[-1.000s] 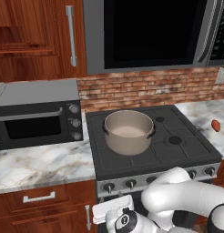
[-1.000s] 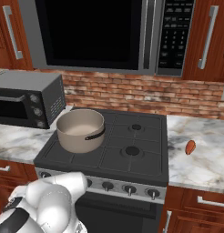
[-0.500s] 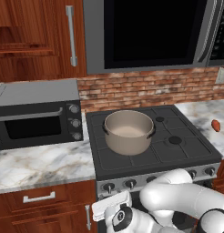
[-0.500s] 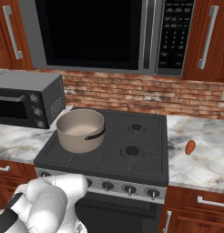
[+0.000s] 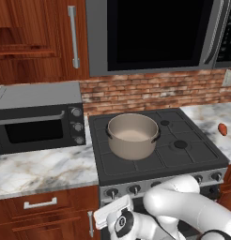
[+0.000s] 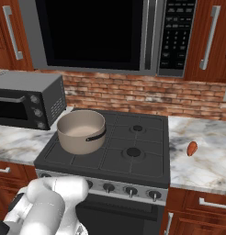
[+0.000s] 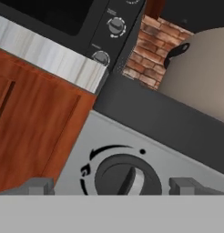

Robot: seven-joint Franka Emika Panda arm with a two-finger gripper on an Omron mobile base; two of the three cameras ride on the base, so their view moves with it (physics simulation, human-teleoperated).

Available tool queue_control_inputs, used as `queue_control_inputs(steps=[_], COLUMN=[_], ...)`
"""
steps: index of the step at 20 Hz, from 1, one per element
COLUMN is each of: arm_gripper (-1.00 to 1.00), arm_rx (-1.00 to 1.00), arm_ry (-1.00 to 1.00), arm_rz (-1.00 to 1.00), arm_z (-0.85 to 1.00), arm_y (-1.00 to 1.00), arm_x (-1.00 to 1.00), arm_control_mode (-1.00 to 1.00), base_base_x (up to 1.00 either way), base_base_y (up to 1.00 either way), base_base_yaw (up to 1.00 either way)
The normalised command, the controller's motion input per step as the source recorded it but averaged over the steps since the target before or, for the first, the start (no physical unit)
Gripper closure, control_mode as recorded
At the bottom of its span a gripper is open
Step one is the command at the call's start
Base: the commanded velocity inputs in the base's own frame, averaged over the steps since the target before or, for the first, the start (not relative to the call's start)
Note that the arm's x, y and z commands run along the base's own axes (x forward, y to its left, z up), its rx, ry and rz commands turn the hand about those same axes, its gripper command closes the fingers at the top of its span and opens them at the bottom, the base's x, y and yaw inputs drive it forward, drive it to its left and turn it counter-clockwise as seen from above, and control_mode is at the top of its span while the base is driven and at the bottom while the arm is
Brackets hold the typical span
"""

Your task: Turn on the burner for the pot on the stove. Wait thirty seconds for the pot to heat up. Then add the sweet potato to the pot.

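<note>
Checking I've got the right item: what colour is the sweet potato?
Reddish-orange; the sweet potato shows best in the right base view.

The scene is lit evenly and brightly. Shadows are kept soft. The hand view is rendered slightly blurred.

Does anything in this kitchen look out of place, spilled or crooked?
Only one thing: a sweet potato lies loose on the bare counter right of the stove. The pot sits upright on its burner, with no spills or damage visible.
</note>
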Motion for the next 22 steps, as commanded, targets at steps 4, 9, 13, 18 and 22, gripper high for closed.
queue_control_inputs(steps=[4, 9, 13, 18, 22], arm_gripper=[-1.0, -1.0, -1.0, -1.0, -1.0], arm_rx=[0.13, 0.15, 0.16, 0.19, 0.16], arm_ry=[0.0, 0.0, -0.05, -0.02, -0.01], arm_rz=[0.07, 0.04, 0.0, 0.0, 0.02], arm_z=[0.0, -0.02, 0.0, 0.0, 0.0], arm_y=[-0.41, -0.49, -0.69, -0.63, -0.46], arm_x=[0.29, 0.22, 0.06, 0.18, 0.38], arm_control_mode=[-1.0, -1.0, -1.0, -1.0, -1.0], base_base_x=[0.0, 0.0, 0.0, 0.0, 0.0], base_base_y=[0.0, 0.0, 0.0, 0.0, 0.0], base_base_yaw=[0.0, 0.0, 0.0, 0.0, 0.0])
